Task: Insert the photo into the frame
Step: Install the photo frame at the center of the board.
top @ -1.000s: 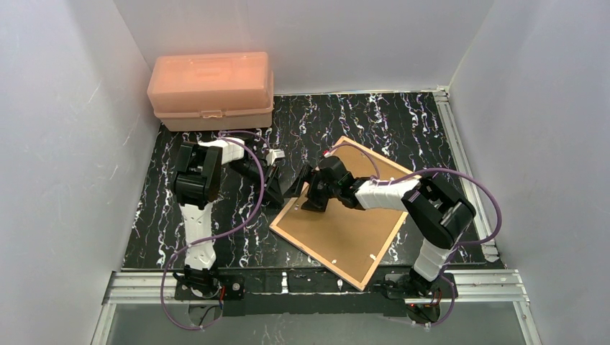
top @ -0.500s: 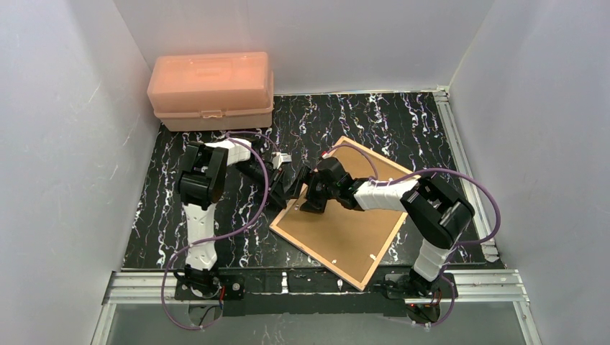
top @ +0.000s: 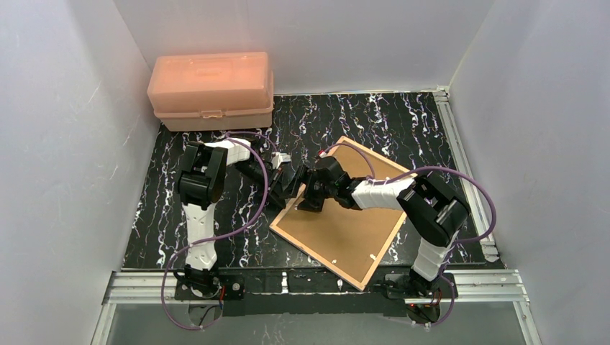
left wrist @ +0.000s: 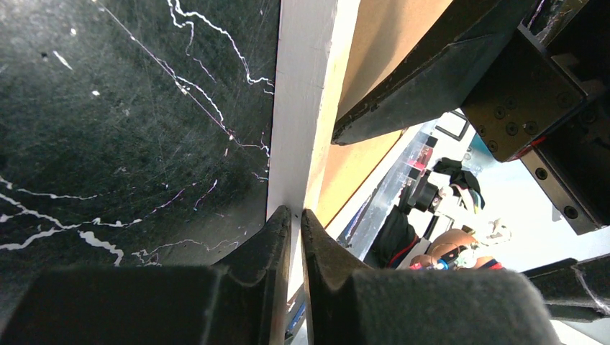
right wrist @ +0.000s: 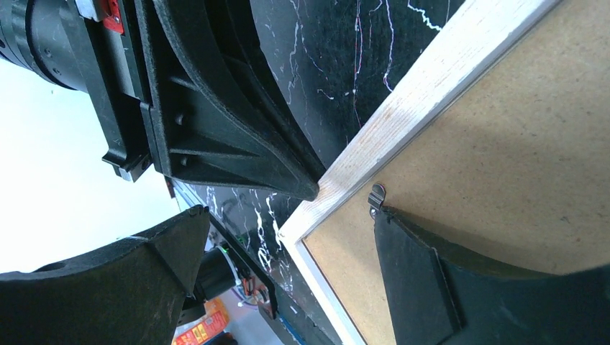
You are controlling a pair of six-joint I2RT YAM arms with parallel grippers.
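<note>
Pressing in at the edge of the frame (left wrist: 306, 108), the left gripper (left wrist: 295, 213) is showing its fingers drawn almost together, tips at the white rim; whether they are pinching it I cannot tell; the right gripper (right wrist: 291, 212) is standing wide apart, one finger over the board (right wrist: 518, 144), the other out over the table (right wrist: 338, 57), a small clip (right wrist: 375, 195) sitting between them; the frame is lying face down mid-table, tan back up, the board filling it; the photo is not showing anywhere, so it is either under the board or waiting to go in; the pink box (top: 211, 90) is sitting well apart, back left; both grippers are crowding one corner, likely hampering each other.
</note>
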